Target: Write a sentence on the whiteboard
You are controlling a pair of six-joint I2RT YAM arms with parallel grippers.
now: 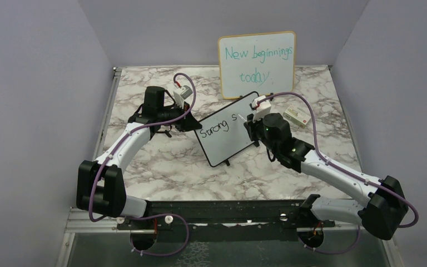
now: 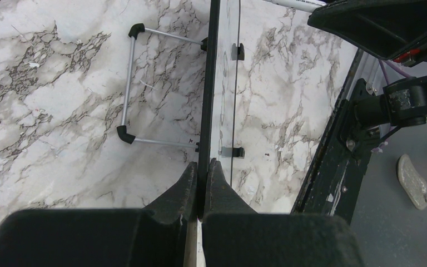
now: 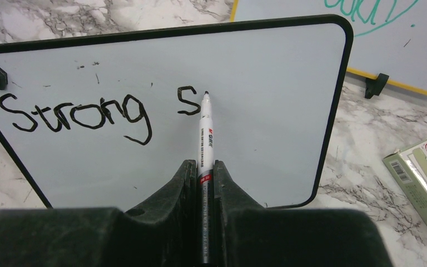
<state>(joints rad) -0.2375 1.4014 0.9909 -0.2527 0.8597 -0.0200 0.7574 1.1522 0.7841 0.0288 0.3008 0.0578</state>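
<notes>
the whiteboard (image 1: 225,142) stands near the middle of the tabletop, reading "strong s"; the left gripper (image 2: 203,168) pinches its side edge, likely bracing it against pen pressure; the right gripper (image 3: 204,167) clenches a marker (image 3: 205,125), tip just right of the "s" for the next letter

The whiteboard (image 3: 267,128) is pale grey-white inside a thin black frame, with black handwriting. The marker (image 3: 204,139) has a white barrel, red print and a black tip. The table (image 1: 161,167) is white marble veined with grey and black. The larger board (image 1: 257,78) bears teal writing in a yellowish frame. The box (image 3: 422,189) is pale green.
</notes>
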